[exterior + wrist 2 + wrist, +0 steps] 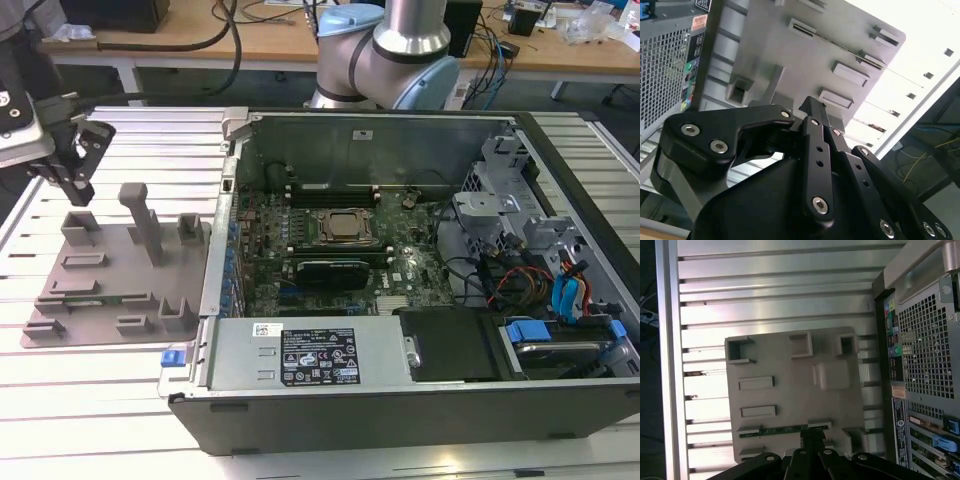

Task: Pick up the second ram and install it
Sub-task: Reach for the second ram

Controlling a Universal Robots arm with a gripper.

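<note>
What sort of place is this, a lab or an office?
Probably a robotics lab bench for computer assembly: an open computer case lies on a slotted aluminium table, a robot arm stands beyond it, and cable-strewn desks line the back.

The exterior view looks down at a slant over the open computer case (400, 400), with the grey holder tray (110, 290) at the exterior view's left. The first wrist view faces almost straight down on that tray from close above. The second wrist view eyes it obliquely past the gripper (812, 106), and both wrist views also catch the case's perforated back panel (927, 340).
</note>
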